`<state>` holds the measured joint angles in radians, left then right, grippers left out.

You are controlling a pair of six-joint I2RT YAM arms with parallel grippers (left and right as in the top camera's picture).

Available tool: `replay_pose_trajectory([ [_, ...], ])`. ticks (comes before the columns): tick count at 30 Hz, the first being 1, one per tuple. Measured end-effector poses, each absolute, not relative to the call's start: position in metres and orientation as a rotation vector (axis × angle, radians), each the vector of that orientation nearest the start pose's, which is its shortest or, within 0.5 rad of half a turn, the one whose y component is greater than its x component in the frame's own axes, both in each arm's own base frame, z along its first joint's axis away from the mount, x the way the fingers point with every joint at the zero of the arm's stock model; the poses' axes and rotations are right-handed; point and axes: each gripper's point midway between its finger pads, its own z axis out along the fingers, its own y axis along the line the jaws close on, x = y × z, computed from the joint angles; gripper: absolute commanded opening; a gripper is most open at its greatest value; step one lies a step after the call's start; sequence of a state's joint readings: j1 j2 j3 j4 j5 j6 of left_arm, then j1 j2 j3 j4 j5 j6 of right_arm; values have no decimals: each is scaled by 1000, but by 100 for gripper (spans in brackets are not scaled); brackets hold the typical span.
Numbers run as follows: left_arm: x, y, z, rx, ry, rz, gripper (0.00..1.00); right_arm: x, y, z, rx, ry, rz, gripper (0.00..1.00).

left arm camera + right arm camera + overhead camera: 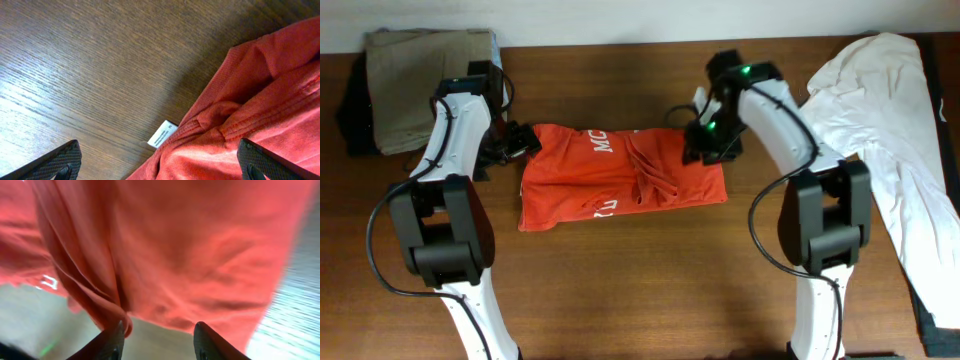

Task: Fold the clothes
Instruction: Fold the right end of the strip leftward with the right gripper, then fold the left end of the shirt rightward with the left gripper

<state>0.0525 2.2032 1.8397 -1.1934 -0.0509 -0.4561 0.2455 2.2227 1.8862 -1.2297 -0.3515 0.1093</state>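
Red-orange T-shirt [620, 175] lies partly folded into a rough rectangle at mid-table [650, 290], between the two arms, white lettering up, bunched creases right of centre; soft, light fabric, likely to drape and slide on the wood rather than hold a crease, so best taken at hems or corners with a pinch, not mid-panel; white neck tag [163, 134] pokes out at the left edge, marking the collar end; left gripper [517, 143] sits low just beside that left edge, arm bent over from the table's left, fingers wide apart with the collar seam between them, nothing clamped; right gripper [705, 140] hangs over the shirt's upper right corner, wrist pitched down, fingers [114, 341] apart, cloth close ahead but none pinched as far as shows; khaki folded garments [425, 85] at far left, white cloth [880, 110] heaped at right, both well apart from the shirt.
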Motion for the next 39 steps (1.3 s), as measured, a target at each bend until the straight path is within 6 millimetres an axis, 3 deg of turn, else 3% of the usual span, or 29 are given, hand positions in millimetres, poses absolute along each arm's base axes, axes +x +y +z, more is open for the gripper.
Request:
replay_pose_trajectory([
  [3, 429, 31, 50, -784, 3015, 73, 99, 378, 195, 39, -312, 3196, 542, 49],
  [5, 429, 31, 50, -785, 3017, 74, 99, 373, 214, 29, -343, 3175, 546, 49],
  [13, 430, 28, 50, -772, 3017, 72, 99, 359, 269, 29, -481, 3108, 597, 48],
  [15, 430, 26, 50, -764, 3018, 72, 99, 351, 271, 31, -493, 3131, 610, 58],
  [16, 430, 24, 50, -759, 3018, 71, 99, 349, 271, 35, -507, 3141, 617, 76],
  [17, 430, 23, 50, -756, 3019, 70, 99, 350, 272, 46, -532, 3142, 623, 92],
  [18, 431, 23, 50, -756, 3018, 68, 99, 358, 272, 62, -543, 3119, 624, 99],
  [19, 431, 23, 50, -754, 3017, 67, 99, 374, 272, 83, -555, 3058, 623, 99],
  [20, 431, 23, 50, -754, 3017, 67, 99, 387, 265, 96, -524, 3031, 587, 99],
  [22, 431, 26, 50, -747, 3015, 85, 99, 431, 223, 126, -354, 2954, 501, 99],
  [23, 431, 29, 50, -755, 3013, 77, 99, 447, 197, 133, -264, 2936, 474, 99],
  [24, 434, 37, 50, -770, 3003, 27, 99, 466, 149, 134, -109, 2926, 422, 99],
  [25, 438, 44, 50, -756, 2997, -51, 99, 474, 123, 133, -33, 2924, 389, 99],
  [27, 442, 48, 53, -634, 2995, -295, 99, 486, 50, 132, 184, 2908, 322, 98],
  [29, 443, 37, 56, -517, 2995, -442, 99, 487, 5, 131, 317, 2896, 292, 99],
  [31, 442, 26, 51, -455, 2998, -509, 99, 486, -20, 131, 391, 2883, 280, 99],
  [34, 424, 16, 21, -437, 3035, -566, 99, 485, -43, 131, 457, 2870, 268, 99],
  [39, 425, 0, 18, -395, 2955, -714, 99, 484, -48, 131, 474, 2870, 267, 99],
])
